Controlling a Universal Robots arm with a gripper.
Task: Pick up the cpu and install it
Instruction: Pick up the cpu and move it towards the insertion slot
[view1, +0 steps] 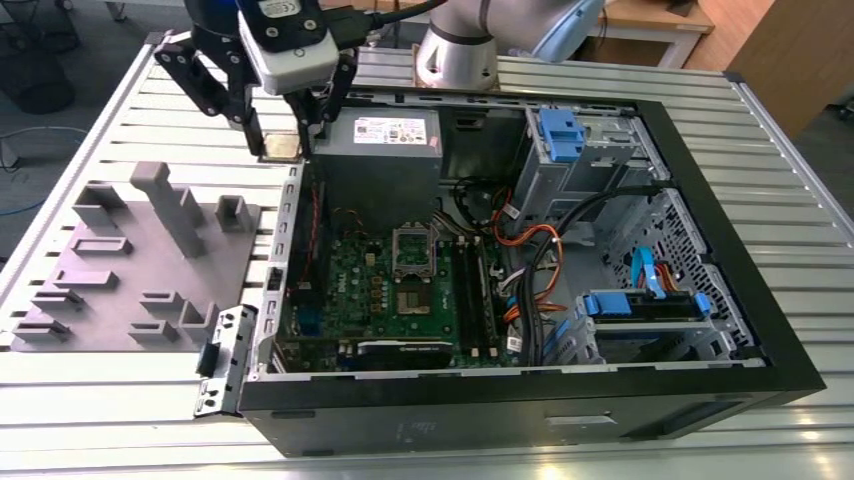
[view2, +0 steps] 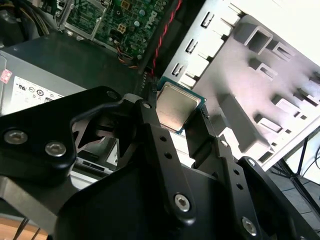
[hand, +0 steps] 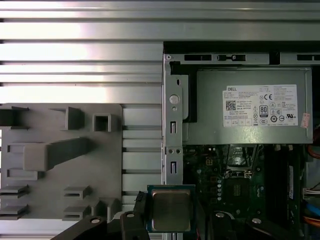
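While the gripper (view1: 283, 138) hangs over the far left edge of the open computer case (view1: 467, 420), its two black fingers (view2: 155, 130) are squeezed on the cpu (view1: 280, 148), one on each side. The little silver chip is up in the air and lies flat. It is just above the case's metal wall, between the grey tray of blocks (view1: 120, 270) on the exterior view's left and the grey power box (view1: 380, 150) on its right.

I think the chip should stay flat and move slowly, because the hold is only on its thin edges. The socket (view1: 412, 245) sits on the green board (view1: 374, 290), nearer than the power box. The room right above the socket looks open. But the tall power box is close on its far side and loose cables (view1: 534, 250) lie to its right, so there is little room to spare.
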